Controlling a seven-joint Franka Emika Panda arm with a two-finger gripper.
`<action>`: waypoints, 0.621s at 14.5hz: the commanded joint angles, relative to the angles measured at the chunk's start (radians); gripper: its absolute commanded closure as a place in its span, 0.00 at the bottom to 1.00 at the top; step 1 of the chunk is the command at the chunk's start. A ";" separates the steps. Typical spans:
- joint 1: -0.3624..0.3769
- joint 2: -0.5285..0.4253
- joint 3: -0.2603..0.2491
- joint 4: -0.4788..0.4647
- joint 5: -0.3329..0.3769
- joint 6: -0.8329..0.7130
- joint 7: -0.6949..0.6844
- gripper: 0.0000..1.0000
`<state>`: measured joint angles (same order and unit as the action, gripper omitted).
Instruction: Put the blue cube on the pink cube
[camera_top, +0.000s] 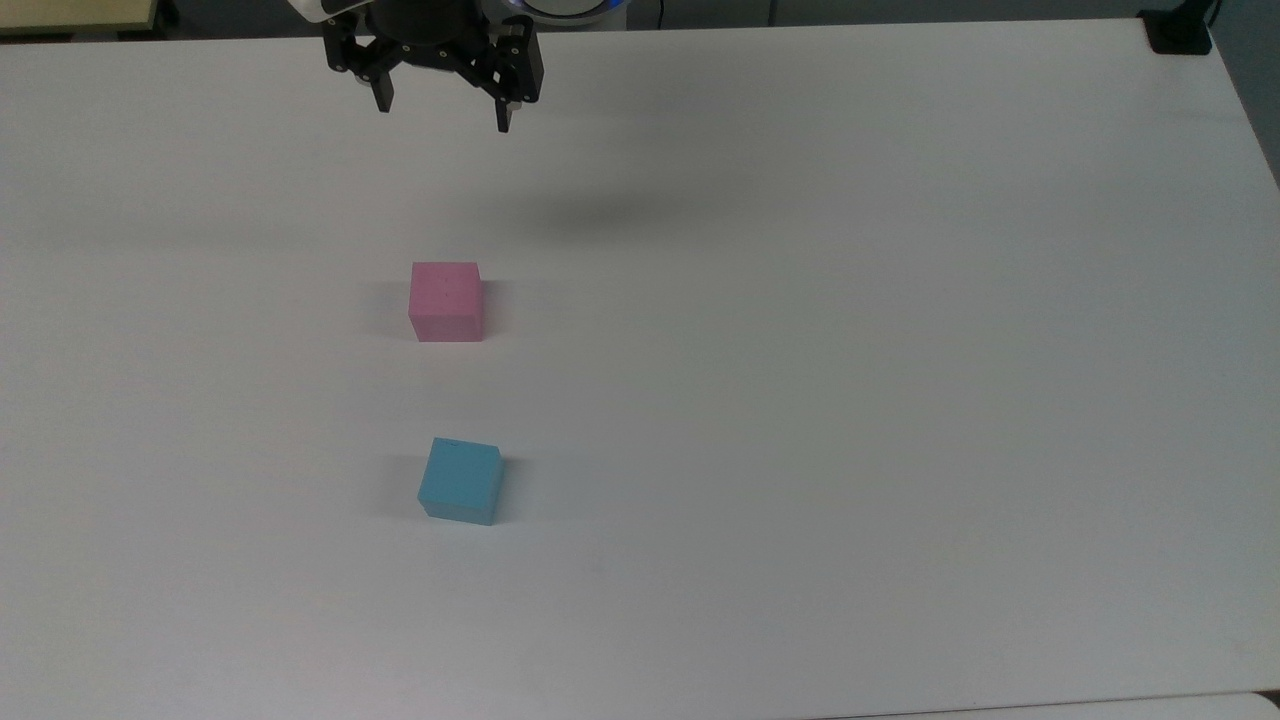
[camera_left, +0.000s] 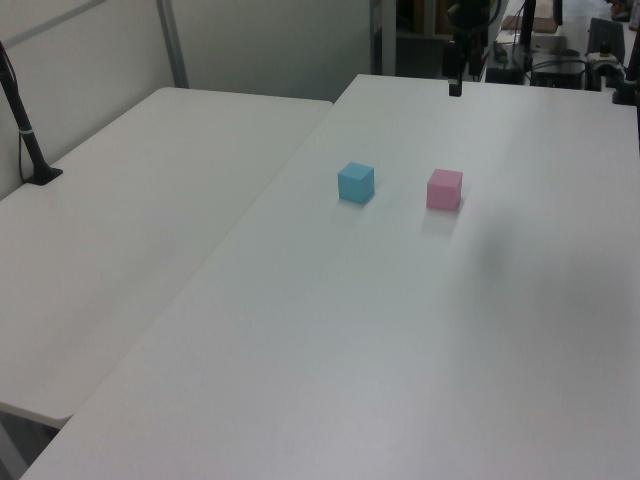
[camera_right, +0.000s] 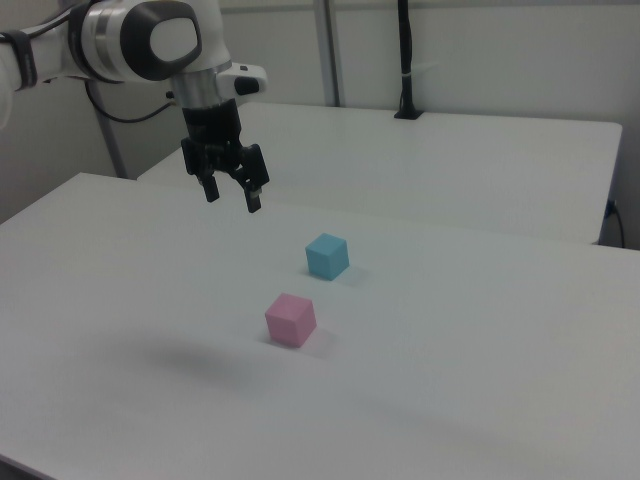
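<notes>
I see the gripper (camera_top: 443, 115) high above the table (camera_top: 900, 400), near the far edge in the top view; its two black fingers (camera_top: 384, 97) stand wide apart and hold nothing; they point down. In the right view the gripper (camera_right: 232, 198) hangs from the white arm (camera_right: 150, 40) at the right view's upper left, well above the surface and well apart from both cubes; its soft shadow lies on the table toward the right view's lower left.

The blue cube (camera_top: 460, 481) sits flat on the table, nearer to the bottom of the top view; it is turned a little, so its edges do not run along the table edges. The pink cube (camera_top: 446, 301) sits also flat on the table, above the blue one in the top view, between the blue cube and the gripper; the two cubes are apart and do not touch. In the left view the blue cube (camera_left: 356, 182) is on the left view's left and the pink cube (camera_left: 445, 189) on the left view's right, near each other. In the right view the blue cube (camera_right: 327, 255) is farther from the camera and the pink cube (camera_right: 290, 319) nearer.

A second white table (camera_left: 130, 220) stands just beside the first one; a black post (camera_left: 25, 125) rises from its far side in the left view.
</notes>
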<state>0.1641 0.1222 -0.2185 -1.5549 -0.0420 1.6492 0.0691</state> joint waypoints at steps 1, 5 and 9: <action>0.006 -0.003 -0.004 -0.014 0.008 -0.013 -0.015 0.00; 0.006 0.008 -0.004 -0.010 0.010 -0.012 -0.015 0.00; 0.006 0.010 -0.004 -0.010 0.011 -0.009 -0.014 0.00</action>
<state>0.1641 0.1408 -0.2185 -1.5562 -0.0420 1.6492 0.0680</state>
